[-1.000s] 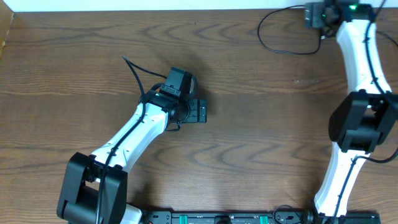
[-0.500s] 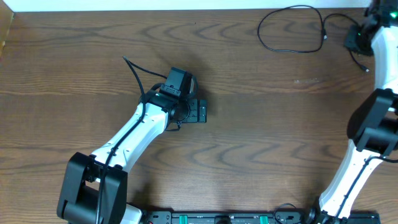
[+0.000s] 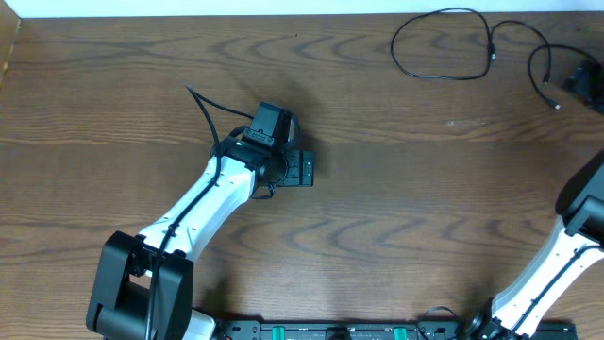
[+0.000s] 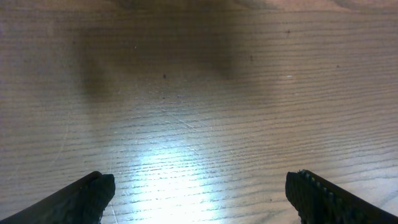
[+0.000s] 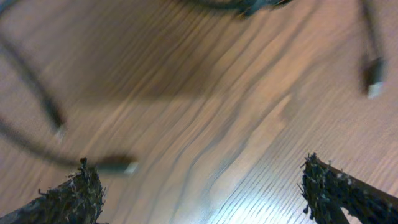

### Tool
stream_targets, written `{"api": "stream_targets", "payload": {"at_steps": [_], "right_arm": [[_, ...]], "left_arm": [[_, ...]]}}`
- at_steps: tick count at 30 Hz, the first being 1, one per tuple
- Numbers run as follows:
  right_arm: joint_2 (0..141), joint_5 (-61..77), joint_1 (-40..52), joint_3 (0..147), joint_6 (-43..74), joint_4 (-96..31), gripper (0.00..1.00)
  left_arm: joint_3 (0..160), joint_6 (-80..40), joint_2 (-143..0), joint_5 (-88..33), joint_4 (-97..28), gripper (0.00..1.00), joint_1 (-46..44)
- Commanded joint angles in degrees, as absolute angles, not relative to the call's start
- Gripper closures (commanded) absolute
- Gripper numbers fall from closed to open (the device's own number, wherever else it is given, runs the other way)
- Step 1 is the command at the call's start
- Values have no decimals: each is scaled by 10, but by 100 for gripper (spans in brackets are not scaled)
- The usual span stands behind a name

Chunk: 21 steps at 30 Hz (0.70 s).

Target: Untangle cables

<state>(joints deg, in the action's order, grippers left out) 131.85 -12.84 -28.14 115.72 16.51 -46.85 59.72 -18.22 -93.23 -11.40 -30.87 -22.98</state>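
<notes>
A thin black cable (image 3: 429, 42) lies in a loop on the wooden table (image 3: 396, 189) at the back right. A second black strand (image 3: 536, 61) curves to a plug end (image 3: 557, 106). My right gripper (image 3: 579, 85) is at the right edge beside that plug, open and empty. In the right wrist view (image 5: 208, 186) blurred black cords and plug ends (image 5: 121, 167) (image 5: 373, 78) lie ahead of the jaws. My left gripper (image 3: 304, 170) is open over bare wood (image 4: 202, 186). A thin black cord (image 3: 200, 109) runs out from beside the left arm. The white cord is out of view.
The table's back edge meets a white wall (image 3: 283, 8). A black bar with green parts (image 3: 340, 331) runs along the front edge between the arm bases.
My right gripper has moved from the back, at the cable loop, out to the right edge, and a black strand now trails from the loop toward it. The left arm has not moved.
</notes>
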Motion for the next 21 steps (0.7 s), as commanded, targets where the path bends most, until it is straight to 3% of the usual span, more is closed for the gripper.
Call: {"api": "stream_targets", "payload": {"at_steps": [1, 21], "right_arm": [[1324, -163, -303, 1153, 200, -427, 1], [1440, -137, -349, 1153, 201, -172, 1]], "left_arm": [[602, -183, -925, -107, -310, 5, -229], [602, -183, -925, -107, -310, 5, -229]]}}
